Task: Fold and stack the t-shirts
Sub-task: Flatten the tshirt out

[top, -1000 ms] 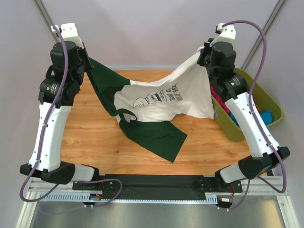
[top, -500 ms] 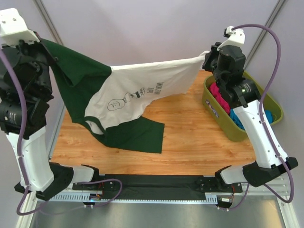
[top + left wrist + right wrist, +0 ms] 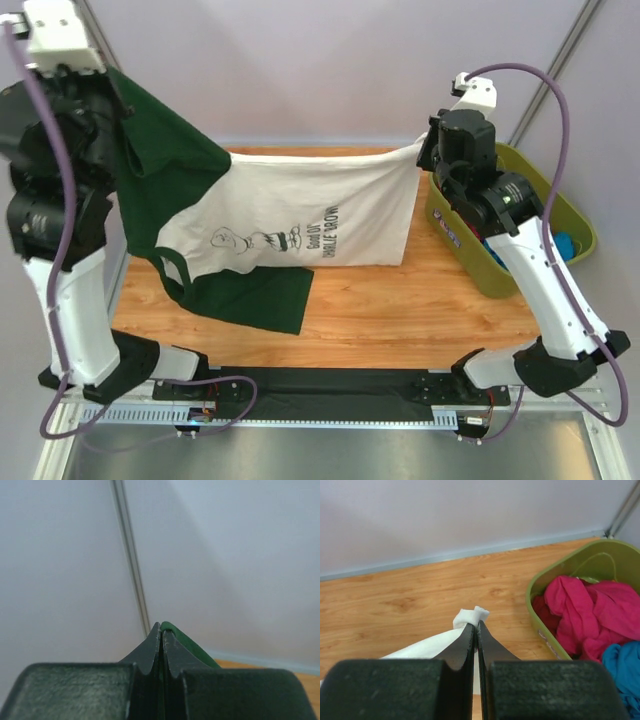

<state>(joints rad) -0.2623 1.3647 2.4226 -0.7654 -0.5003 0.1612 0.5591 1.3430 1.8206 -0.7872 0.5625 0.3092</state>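
L gripper is pressed closed w/ just a sliver of green cloth showing at its tip. R gripper is closed too, pinching a small white nub of fabric at the very end of its fingers. Between them hangs the t-shirt, white body w/ print and dark green sleeves. In the top view it's stretched above the table from approx 10 o'clock to 2 o'clock, w/ the L end held higher than the R. Its green part sags lowest at approx 7 o'clock, at or near the wood; can't tell if it touches. Risks as I judge them: the R grip is thin, so more tension between the arms or a quick swing could pull that nub out and drop the corner. W/ the ends at uneven height, the shirt prob. lands skewed. The sagging green part could tuck under the body & leave a lump in the fold. The R corner also sits close to the bin, so cloth might snag its rim. The bin, green, stands at 3 o'clock of the table, holding a pink garment bunched up and a blue garment beside it at the near end; anything beneath is hidden.
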